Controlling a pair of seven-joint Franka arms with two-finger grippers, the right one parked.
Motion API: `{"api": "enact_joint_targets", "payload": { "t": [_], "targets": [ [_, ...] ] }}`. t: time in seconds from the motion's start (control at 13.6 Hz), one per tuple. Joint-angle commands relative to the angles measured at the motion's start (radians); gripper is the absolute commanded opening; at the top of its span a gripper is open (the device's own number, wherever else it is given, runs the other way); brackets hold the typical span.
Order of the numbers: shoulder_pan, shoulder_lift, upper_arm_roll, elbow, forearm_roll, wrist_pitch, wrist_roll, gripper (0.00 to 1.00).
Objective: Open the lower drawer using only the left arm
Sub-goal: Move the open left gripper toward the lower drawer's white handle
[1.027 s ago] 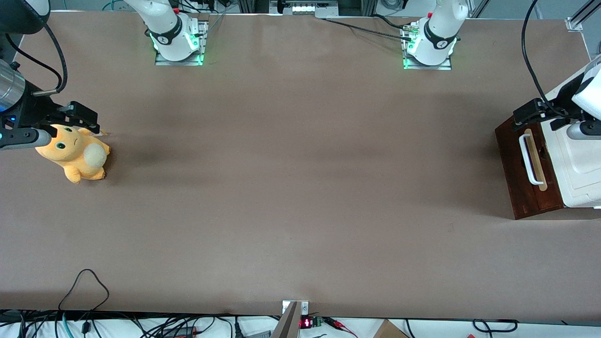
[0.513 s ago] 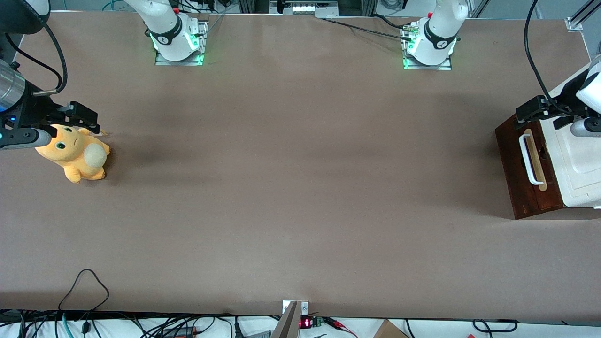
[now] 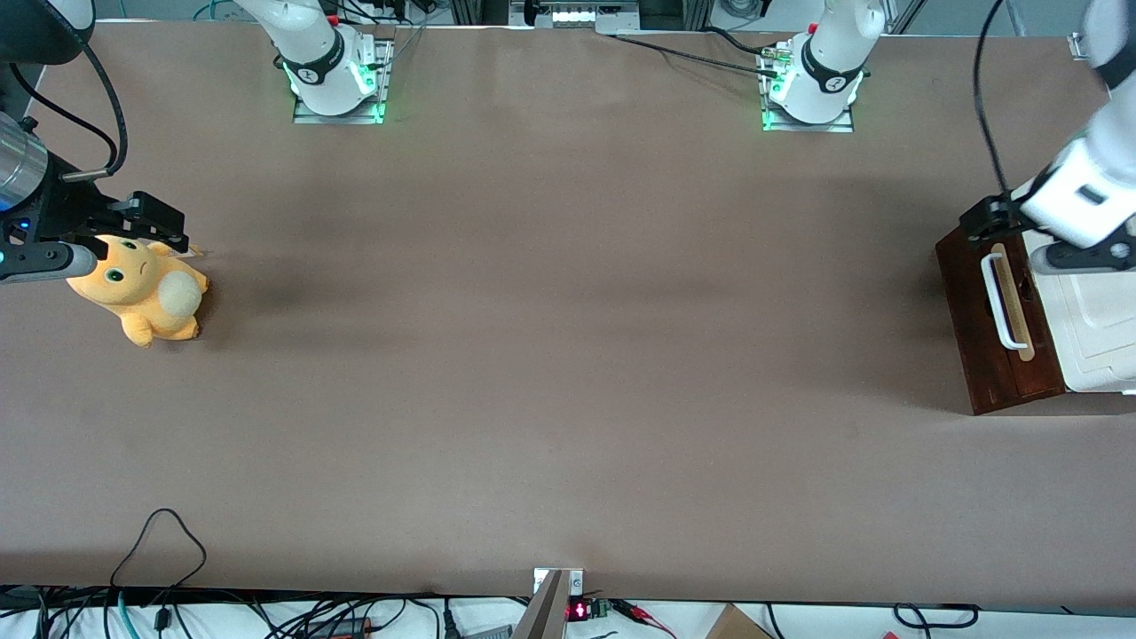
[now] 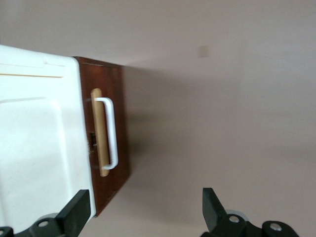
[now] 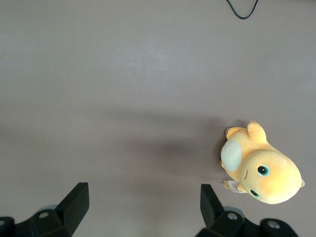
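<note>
Lower drawer (image 3: 985,328) closed, at working arm's end of brown surface (image 3: 568,355), under white cabinet top (image 3: 1096,328). White loop handle (image 3: 996,300) on pale wood strip (image 4: 100,132). Left arm (image 3: 1078,191) above cabinet. Tool (image 4: 145,207) hovers above drawer front, fingers (image 4: 79,210) spread wide, released, holding nothing. Orange plush toy (image 3: 142,293) at parked arm's end.

You are looking at a wide brown table (image 3: 568,355) carrying very little. A wooden cabinet with its lower drawer (image 3: 985,328) is sitting at the working arm's end, flat on the surface. An orange plush toy (image 3: 146,297) is lying toward the parked arm's end. The gripper (image 4: 143,210) is hovering above the tabletop beside the cabinet, fingers spread wide.
</note>
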Motion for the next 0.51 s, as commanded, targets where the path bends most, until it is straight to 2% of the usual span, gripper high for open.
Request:
{"api": "enact_joint_targets", "payload": {
  "t": [0.0, 0.22, 0.44],
  "targets": [
    [-0.001, 0.028, -0.06, -0.053, 0.175, -0.01, -0.13, 1.0],
    [-0.003, 0.066, -0.108, -0.128, 0.322, -0.01, -0.317, 1.0],
    [-0.003, 0.095, -0.177, -0.283, 0.555, -0.011, -0.486, 1.0]
  ]
}}
